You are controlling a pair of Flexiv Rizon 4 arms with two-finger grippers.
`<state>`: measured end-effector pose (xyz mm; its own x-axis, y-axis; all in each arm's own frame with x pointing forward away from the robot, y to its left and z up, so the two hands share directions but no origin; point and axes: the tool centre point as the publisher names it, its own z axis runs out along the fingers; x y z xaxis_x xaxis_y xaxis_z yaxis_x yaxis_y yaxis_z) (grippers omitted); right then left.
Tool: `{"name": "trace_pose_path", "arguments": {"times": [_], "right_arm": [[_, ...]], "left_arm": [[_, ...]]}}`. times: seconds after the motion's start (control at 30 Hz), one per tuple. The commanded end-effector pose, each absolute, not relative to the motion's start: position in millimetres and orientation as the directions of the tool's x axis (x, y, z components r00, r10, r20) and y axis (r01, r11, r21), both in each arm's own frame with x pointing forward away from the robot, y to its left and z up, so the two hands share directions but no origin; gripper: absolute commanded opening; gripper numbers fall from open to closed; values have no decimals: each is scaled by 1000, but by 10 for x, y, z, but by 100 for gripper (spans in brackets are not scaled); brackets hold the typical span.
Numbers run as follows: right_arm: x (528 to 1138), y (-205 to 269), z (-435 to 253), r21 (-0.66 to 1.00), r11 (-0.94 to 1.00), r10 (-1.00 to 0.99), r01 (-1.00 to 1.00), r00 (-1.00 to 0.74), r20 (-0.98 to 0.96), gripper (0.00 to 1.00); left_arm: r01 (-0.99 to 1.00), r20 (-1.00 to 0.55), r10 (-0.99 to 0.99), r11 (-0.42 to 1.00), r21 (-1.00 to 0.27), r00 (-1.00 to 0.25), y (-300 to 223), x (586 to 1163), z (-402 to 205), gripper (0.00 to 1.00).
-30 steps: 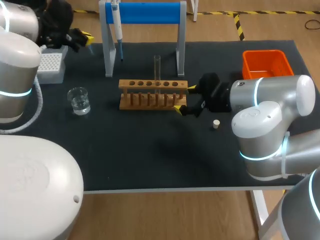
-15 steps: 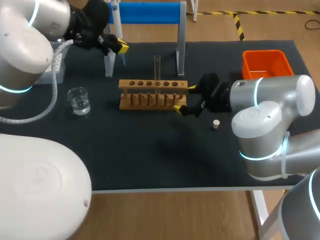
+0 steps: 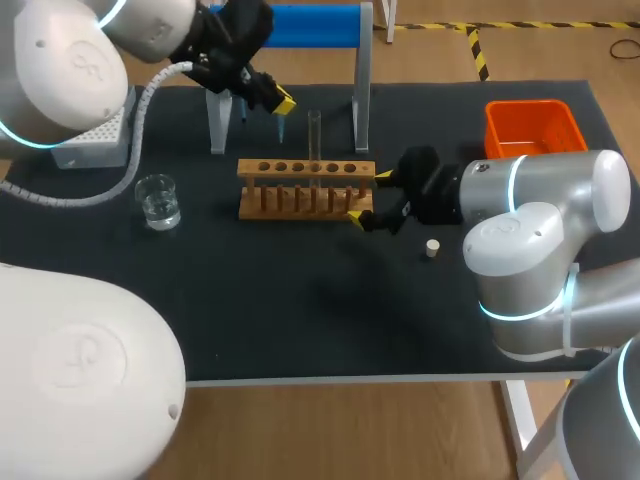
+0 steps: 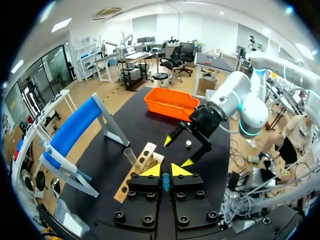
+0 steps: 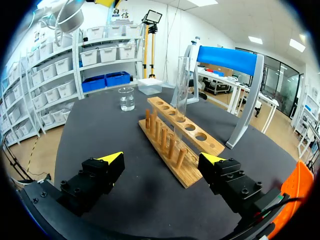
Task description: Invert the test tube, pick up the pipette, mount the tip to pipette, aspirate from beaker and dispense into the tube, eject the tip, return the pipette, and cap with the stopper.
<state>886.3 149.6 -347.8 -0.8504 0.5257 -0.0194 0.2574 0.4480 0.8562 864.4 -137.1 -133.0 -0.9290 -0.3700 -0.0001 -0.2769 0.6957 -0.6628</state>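
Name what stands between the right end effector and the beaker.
The wooden rack, with the test tube upright in it, stands between the right end effector and the beaker. The right wrist view shows it plainly; the head view agrees.

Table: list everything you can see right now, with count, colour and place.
rack: 1, wooden, mid-table
tube: 1, clear, upright in the rack
beaker: 1, clear, left of the rack
stopper: 1, pale, right of the rack
bin: 1, orange, far right
stand: 1, blue bar, grey legs, behind the rack
pipette: 1, white and blue, on the stand
tip box: 1, white, far left
tip: 1, blue, in the left fingers
left gripper: fingers shut on the tip, behind the rack
right gripper: fingers open, at the rack's right end
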Motion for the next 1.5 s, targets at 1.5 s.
{"name": "trace_pose_path", "arguments": {"times": [1.5], "right_arm": [[8055, 820, -2762, 972, 229, 198, 54, -980, 8, 100]], "left_arm": [[-259, 5, -340, 706, -660, -940, -1483, 8540, -1273, 0]]}}
